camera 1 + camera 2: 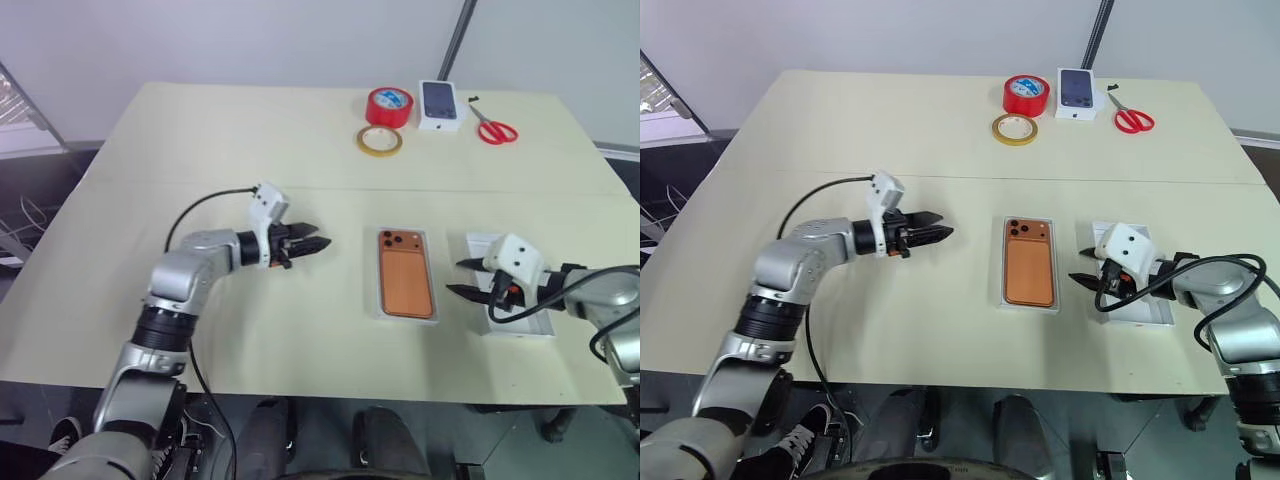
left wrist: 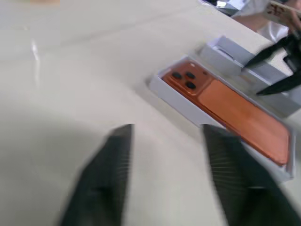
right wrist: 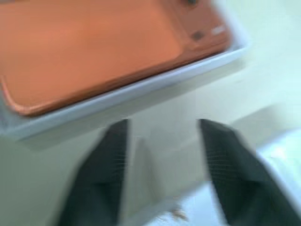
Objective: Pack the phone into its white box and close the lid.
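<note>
A cream counter carries the work. The phone lies camera-side up inside the white box, apparently seated. Left gripper and right gripper flank it, jaws apart and empty. The lid waits beneath the right gripper, ready for closing.

No legible text, labels or numbers on anything.

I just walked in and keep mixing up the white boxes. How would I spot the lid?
Start at the orange phone lying in the white box mid-table. The lid is the plain white tray beside it, under the right gripper. The small box at the far edge shows a printed phone.
</note>
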{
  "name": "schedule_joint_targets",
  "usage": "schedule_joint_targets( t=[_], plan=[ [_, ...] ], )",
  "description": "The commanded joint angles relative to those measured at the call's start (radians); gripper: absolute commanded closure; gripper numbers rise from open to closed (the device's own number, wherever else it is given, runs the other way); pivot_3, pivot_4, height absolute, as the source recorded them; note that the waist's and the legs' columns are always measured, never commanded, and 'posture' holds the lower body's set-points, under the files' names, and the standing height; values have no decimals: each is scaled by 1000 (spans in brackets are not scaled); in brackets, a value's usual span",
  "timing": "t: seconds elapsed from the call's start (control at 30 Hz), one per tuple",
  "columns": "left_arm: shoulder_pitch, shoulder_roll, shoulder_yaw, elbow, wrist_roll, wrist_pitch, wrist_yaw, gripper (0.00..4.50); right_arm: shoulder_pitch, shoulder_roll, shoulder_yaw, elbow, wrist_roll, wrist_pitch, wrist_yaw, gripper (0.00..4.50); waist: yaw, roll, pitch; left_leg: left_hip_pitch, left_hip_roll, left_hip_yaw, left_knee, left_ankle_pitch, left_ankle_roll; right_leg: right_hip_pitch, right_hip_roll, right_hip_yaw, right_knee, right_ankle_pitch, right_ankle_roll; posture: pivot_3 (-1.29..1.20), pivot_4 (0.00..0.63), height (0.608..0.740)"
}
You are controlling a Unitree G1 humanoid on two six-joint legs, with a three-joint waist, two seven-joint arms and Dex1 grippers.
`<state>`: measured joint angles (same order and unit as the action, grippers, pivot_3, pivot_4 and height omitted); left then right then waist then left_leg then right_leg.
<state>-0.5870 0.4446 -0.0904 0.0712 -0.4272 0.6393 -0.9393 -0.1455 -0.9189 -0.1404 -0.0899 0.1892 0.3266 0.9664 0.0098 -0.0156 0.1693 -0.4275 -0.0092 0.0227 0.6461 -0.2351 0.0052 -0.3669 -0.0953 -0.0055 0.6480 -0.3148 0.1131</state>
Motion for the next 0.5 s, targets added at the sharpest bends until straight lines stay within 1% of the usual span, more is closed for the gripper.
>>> schedule_joint_targets(
  t=[0.03,0.1,0.17,0.23,0.37,0.43,0.47,0.5],
  plan=[
    [23,56,38,-46,-15,-110,-98,44,-27,13,-70,-20,-8,72,-111,33,0,0,0,0,0,0,0,0,0,0,0,0,0,0,0,0,150,728],
    [41,75,47,-25,23,-229,-112,44,-32,54,-93,-62,22,189,-185,33,3,0,0,0,0,0,0,0,0,-1,-1,0,0,0,0,0,150,728],
    [60,85,70,9,23,-338,-163,44,1,81,-90,-138,29,286,-228,33,4,0,0,0,0,0,0,0,0,-1,-1,0,0,0,-1,0,150,728],
    [73,95,84,43,14,-404,-211,44,37,97,-87,-203,36,361,-253,33,4,0,0,-1,0,0,-1,0,0,-1,-1,0,0,0,-1,0,150,728],
    [99,112,96,59,-4,-469,-293,44,90,72,-85,-291,26,488,-284,33,1,1,0,-4,0,0,-1,-1,1,-5,-1,1,0,0,-1,0,150,728],
    [112,124,77,58,16,-484,-312,44,80,60,-104,-337,54,655,-304,33,1,1,0,-4,0,0,-1,-1,1,-5,-2,1,0,0,-1,0,150,728],
    [116,123,71,56,27,-502,-314,44,62,60,-112,-364,78,726,-308,33,1,1,0,-4,0,0,-1,-1,1,-5,-2,1,0,0,-1,0,150,728],
    [120,120,67,47,21,-485,-314,44,27,71,-131,-391,119,835,-309,33,0,1,0,-4,0,0,-1,-1,1,-5,-2,1,0,0,-1,0,150,728]
  ],
)
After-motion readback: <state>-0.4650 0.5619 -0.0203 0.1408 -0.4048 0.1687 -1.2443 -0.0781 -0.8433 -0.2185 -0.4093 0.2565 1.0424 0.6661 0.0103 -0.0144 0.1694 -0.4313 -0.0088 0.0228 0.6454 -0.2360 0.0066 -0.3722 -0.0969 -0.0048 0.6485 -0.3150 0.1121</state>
